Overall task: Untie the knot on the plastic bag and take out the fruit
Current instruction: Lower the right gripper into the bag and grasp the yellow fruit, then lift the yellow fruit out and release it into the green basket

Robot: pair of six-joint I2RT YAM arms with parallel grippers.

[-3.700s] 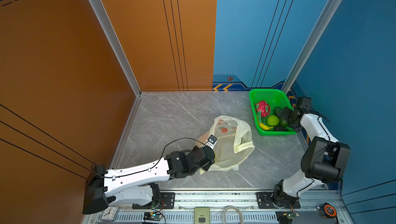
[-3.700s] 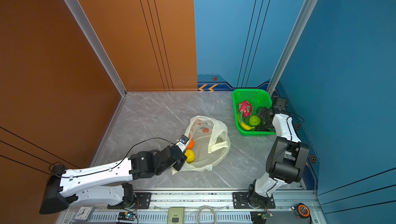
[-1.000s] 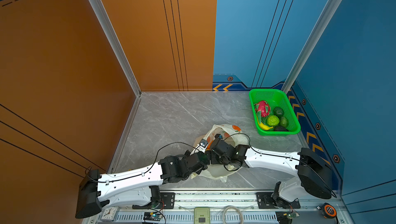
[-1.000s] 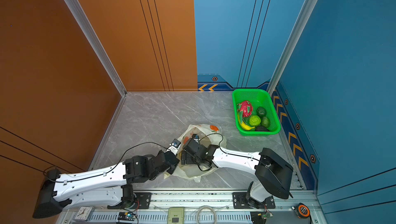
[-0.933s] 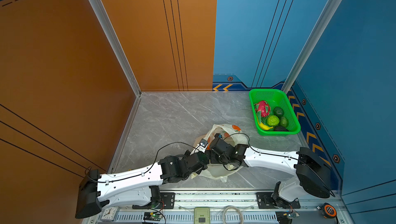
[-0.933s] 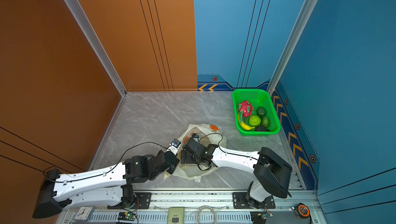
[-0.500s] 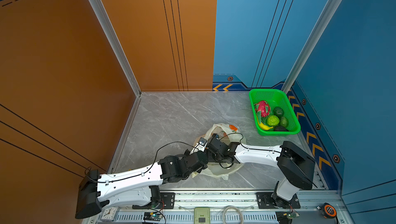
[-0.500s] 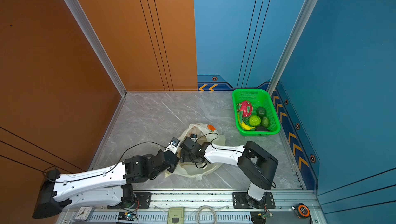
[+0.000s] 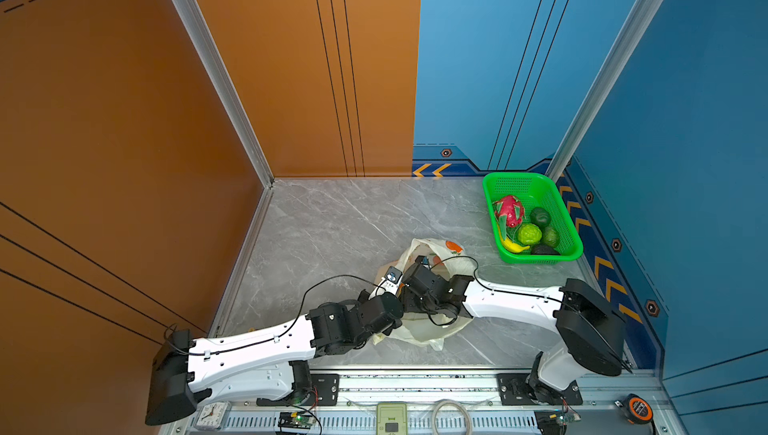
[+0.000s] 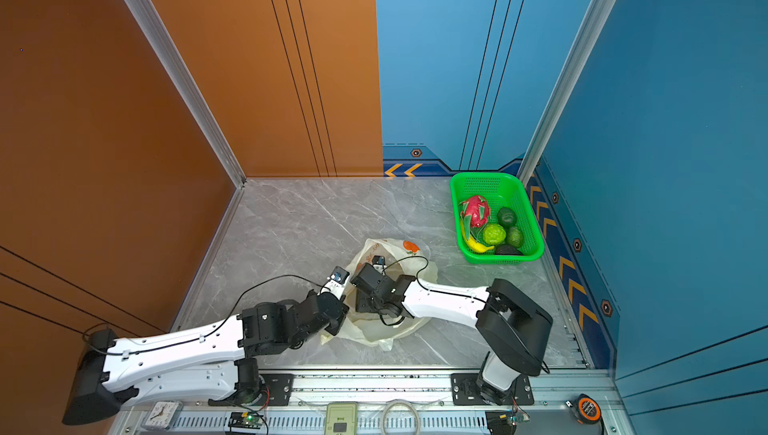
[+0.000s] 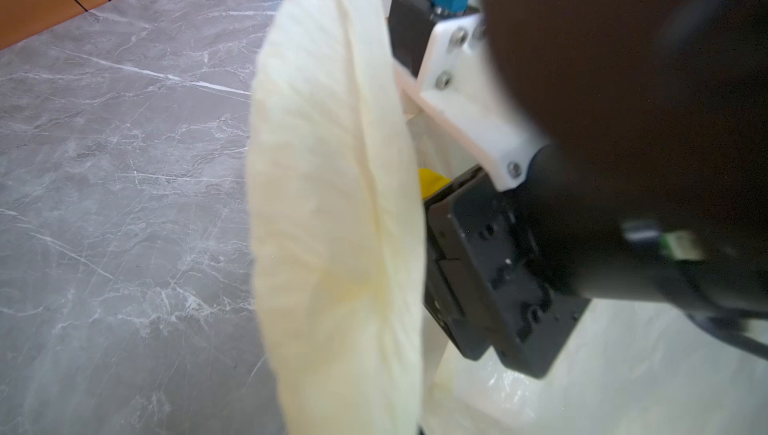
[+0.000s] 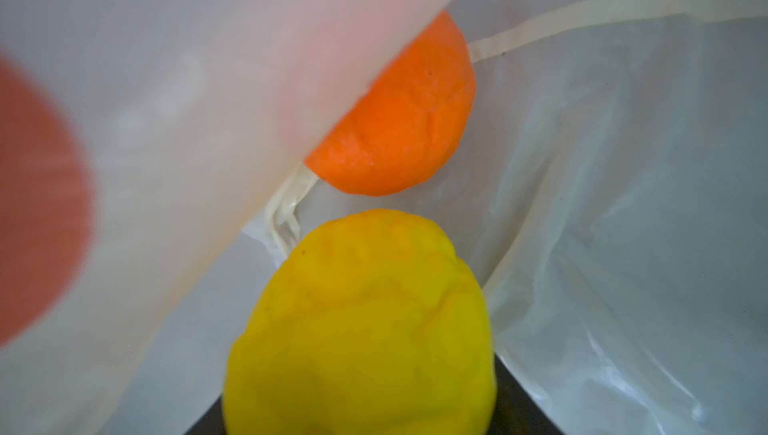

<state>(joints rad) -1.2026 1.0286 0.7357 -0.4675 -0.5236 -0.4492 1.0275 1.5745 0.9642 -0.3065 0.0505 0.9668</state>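
The plastic bag (image 9: pixel 419 331) (image 10: pixel 374 333) lies open on the marble floor, near the front. My left gripper (image 9: pixel 397 287) (image 10: pixel 343 283) is shut on its left rim and holds the cream film (image 11: pixel 332 204) taut. My right gripper (image 9: pixel 411 308) (image 10: pixel 361 304) reaches down inside the bag. In the right wrist view a yellow lemon (image 12: pixel 365 329) fills the space between its dark fingers (image 12: pixel 523 416), which touch it on both sides. An orange (image 12: pixel 399 121) lies just beyond the lemon, half under a fold of film. The knot does not show in any view.
A green mesh basket (image 9: pixel 515 181) (image 10: pixel 484 177) stands at the back right by the blue wall, holding a dragon fruit (image 9: pixel 509 210), green fruits and a banana (image 9: pixel 513 246). Orange and blue walls close in the floor. A metal rail (image 9: pixel 415 379) runs along the front.
My right arm has come from the basket into the bag and, over the last half second, shifted slightly back to the right, its jaws narrowing round the lemon. My left gripper keeps hold of the rim.
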